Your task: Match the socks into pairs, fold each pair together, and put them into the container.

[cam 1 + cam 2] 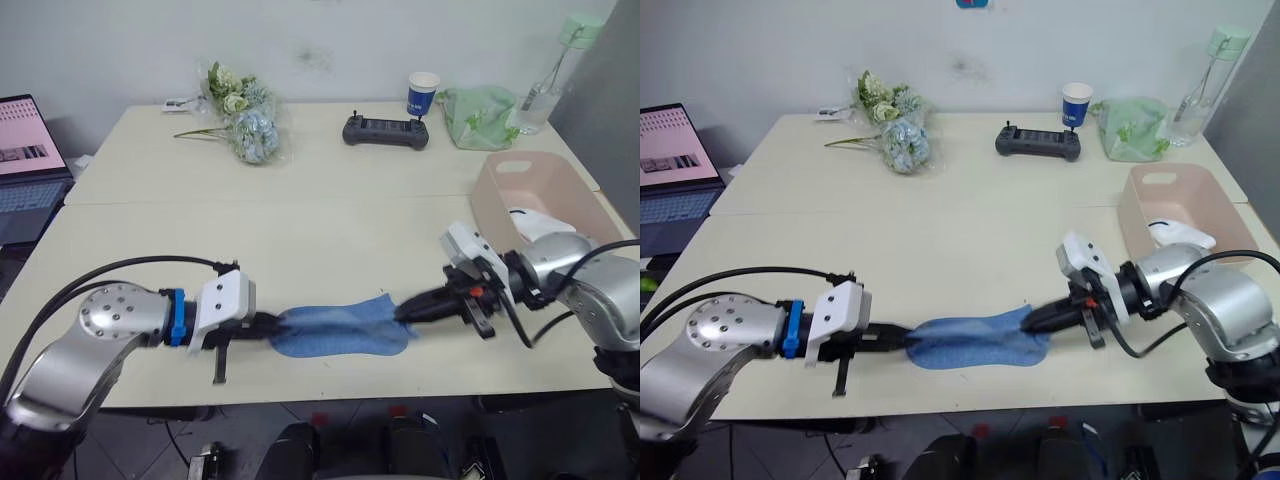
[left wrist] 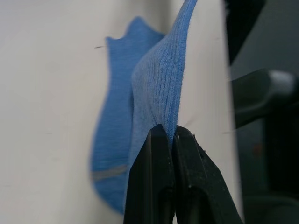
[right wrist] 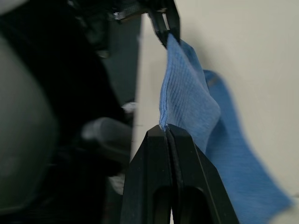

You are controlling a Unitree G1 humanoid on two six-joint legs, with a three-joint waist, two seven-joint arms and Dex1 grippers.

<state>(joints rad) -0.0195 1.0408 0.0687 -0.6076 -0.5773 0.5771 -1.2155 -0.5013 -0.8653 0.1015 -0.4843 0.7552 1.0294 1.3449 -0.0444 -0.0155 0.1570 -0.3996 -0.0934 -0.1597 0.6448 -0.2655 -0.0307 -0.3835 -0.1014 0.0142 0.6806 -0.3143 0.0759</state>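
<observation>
Near the table's front edge, two light blue socks lie one over the other. The upper blue sock (image 1: 330,322) is stretched between both grippers, just above the lower blue sock (image 2: 112,140). My left gripper (image 1: 275,327) is shut on its left end. My right gripper (image 1: 403,312) is shut on its right end. In the wrist views each pair of fingers (image 2: 170,140) pinches the sock's edge (image 3: 164,123). The pale pink container (image 1: 540,195) stands at the right, behind my right arm, with a white sock (image 1: 535,222) inside.
At the back of the table lie a flower bouquet (image 1: 240,110), a black controller (image 1: 386,131), a blue-and-white paper cup (image 1: 423,93), a pale green cloth bag (image 1: 482,115) and a bottle (image 1: 545,90). A laptop (image 1: 28,160) sits off the table's left side.
</observation>
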